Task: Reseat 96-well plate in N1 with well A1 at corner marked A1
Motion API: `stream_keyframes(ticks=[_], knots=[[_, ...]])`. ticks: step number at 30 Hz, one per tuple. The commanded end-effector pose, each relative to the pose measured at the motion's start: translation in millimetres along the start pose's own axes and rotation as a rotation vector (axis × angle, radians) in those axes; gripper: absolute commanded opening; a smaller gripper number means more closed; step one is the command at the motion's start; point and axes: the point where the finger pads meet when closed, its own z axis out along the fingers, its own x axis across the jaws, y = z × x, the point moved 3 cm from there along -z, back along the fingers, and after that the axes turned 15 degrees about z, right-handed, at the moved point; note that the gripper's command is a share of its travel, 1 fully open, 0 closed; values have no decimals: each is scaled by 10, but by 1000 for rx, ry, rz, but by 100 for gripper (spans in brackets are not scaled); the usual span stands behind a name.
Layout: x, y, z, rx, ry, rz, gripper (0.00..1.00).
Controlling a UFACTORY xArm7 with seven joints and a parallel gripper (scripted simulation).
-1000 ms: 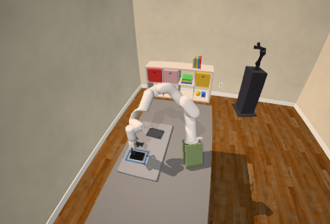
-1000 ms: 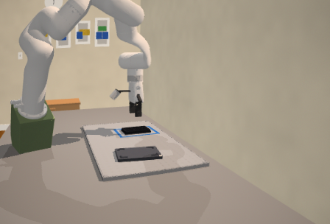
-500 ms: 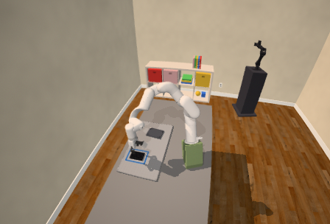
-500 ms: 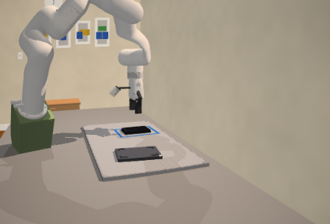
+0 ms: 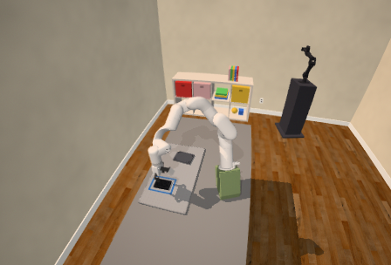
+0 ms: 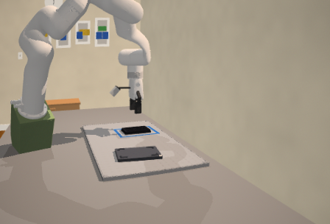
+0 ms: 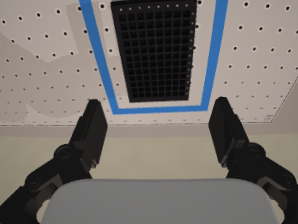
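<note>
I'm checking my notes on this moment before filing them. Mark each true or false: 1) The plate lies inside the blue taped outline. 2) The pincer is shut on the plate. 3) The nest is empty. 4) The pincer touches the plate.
1) True: the plate lies within the blue outline.
2) False: the pincer is open and holds nothing.
3) True: the nest holds no plate.
4) False: the pincer hangs above the plate, apart from it.
</note>
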Motion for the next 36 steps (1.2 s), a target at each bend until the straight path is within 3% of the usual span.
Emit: stream_keyframes(ticks=[1, 36], knots=[[15, 8, -19, -3, 4, 130, 100], [15, 8, -18, -1, 5, 1163, 100]])
